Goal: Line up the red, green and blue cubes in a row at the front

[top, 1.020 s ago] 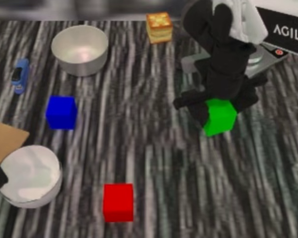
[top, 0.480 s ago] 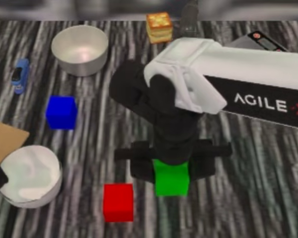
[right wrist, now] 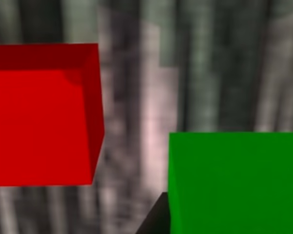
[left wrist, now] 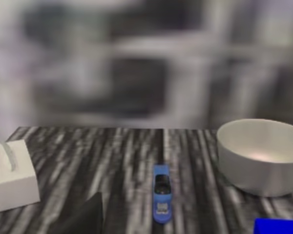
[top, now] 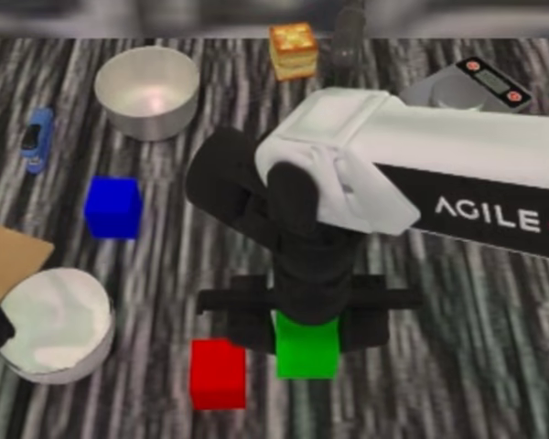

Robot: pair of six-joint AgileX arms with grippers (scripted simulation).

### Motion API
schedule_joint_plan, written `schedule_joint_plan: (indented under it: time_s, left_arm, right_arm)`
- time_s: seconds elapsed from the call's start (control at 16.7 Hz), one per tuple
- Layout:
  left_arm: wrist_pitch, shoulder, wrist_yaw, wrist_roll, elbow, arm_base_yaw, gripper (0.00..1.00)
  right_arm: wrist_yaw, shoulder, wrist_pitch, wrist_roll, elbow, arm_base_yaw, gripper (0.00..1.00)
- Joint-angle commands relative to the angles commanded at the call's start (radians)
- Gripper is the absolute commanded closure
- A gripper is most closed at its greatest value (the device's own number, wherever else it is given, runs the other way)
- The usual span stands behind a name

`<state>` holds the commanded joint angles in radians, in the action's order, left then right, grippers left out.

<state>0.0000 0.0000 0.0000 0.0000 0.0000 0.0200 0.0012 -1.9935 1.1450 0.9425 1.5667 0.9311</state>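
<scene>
The right gripper (top: 304,315) is closed on the green cube (top: 306,346) and holds it near the front edge of the table (top: 457,347). The green cube sits just beside the red cube (top: 218,372), on its right, with a thin gap between them. I think it is held there so the two cubes can start a row along the front. From the right wrist view the red cube (right wrist: 44,114) and the green cube (right wrist: 234,183) are side by side but not touching. I cannot tell if the green cube is down on the table or a little above it.

The blue cube (top: 113,208) is well apart from them, near the left edge of the table, between the off-white bowl (top: 147,91) and the white bowl (top: 55,325). It is not in the row yet.

The right arm reaches in from the right edge of the table, stretches across the middle, and its wrist bends down so the claw points at the table. The left arm is parked at the left edge by the white bowl; only a dark bit of it shows there, so I cannot tell if its claw is open or closed.
</scene>
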Motion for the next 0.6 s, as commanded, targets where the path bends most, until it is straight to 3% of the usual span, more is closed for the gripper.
schedule_joint_plan:
  time_s: [0.6]
  left_arm:
    - [0.0, 0.0, 0.0, 0.0, 0.0, 0.0, 0.0]
  right_arm:
    - [0.002, -0.077, -0.249, 0.004, -0.169, 0.006, 1.0]
